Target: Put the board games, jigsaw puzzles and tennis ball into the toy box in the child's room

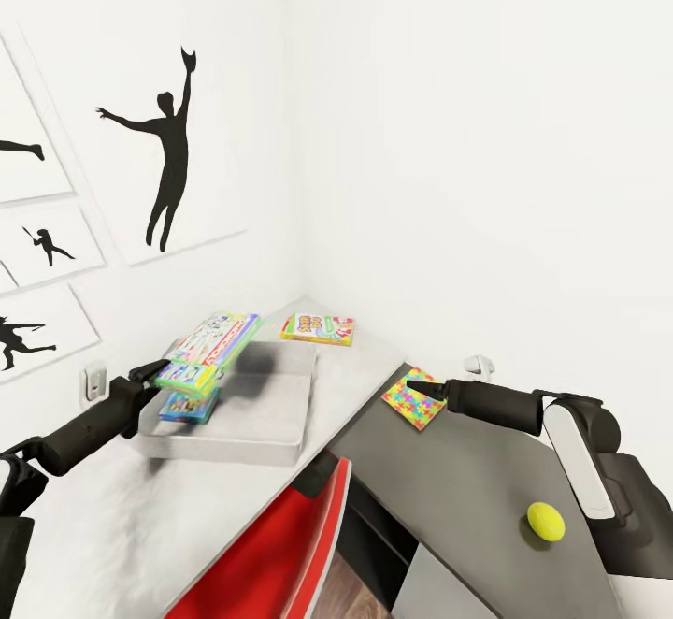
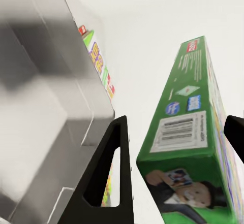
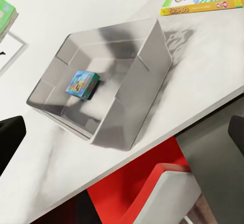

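White walls meet in a corner above the L-shaped table (image 1: pixel 365 357), and black silhouette pictures (image 1: pixel 168 151) hang on the wall beside the bin's end of it. The grey bin (image 1: pixel 252 413) sits on the light top, and everything else is placed from it. The left gripper (image 1: pixel 164 371) is at the bin's near wall, its fingers spread around a green board game (image 1: pixel 217 338) that is held tilted in the air above the bin; in the left wrist view the green box (image 2: pixel 195 137) fills the gap between the 2 fingers, though I cannot tell whether both pads press on it. Inside the bin lies a blue game (image 3: pixel 83 84), seen from the head as a small blue box (image 1: pixel 190 406) under the green one. Beyond the bin, toward the corner, the Skip-Bo game (image 1: pixel 318 328) lies flat on the light top. On the lower dark top, well apart from the bin, 1 puzzle (image 1: pixel 415 399) lies flat, with the right gripper (image 1: pixel 416 383) over its edge; its fingers stand wide apart in the right wrist view and hold nothing. The ball (image 1: pixel 546 521) rests farther along the dark top. A red chair (image 1: pixel 280 554) stands below the bin's side of the table.
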Robot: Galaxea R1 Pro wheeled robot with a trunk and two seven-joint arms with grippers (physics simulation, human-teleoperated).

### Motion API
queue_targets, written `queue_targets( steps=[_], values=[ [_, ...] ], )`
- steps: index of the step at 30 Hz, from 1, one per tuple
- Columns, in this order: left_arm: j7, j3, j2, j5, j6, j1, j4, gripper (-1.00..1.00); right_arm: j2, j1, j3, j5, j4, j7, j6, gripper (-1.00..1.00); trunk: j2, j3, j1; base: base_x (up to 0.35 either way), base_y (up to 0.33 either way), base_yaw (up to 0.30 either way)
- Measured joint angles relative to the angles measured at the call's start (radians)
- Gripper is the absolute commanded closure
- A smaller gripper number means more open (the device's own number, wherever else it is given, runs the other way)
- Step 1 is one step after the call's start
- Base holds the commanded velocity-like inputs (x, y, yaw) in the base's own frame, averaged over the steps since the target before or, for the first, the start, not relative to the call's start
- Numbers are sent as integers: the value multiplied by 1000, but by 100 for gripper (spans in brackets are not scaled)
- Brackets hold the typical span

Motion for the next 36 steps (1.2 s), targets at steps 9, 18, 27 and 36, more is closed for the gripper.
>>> queue_targets(
  steps=[9,18,27,36],
  values=[
    [215,-7,-73,42,-63,-42,-5,100,1,1,3,2,0,0,-1,-100,0,0,0,0,0,-1],
    [273,-16,-155,9,-162,-54,-6,100,1,2,6,1,0,1,-1,-100,0,0,0,0,0,0],
    [287,-82,-189,-71,-277,-59,-6,100,1,3,11,2,0,0,0,-100,0,0,0,0,0,-74],
    [305,-129,-191,-88,-336,-62,-6,100,2,4,12,2,0,0,0,-100,0,0,0,0,0,-134]
  ],
)
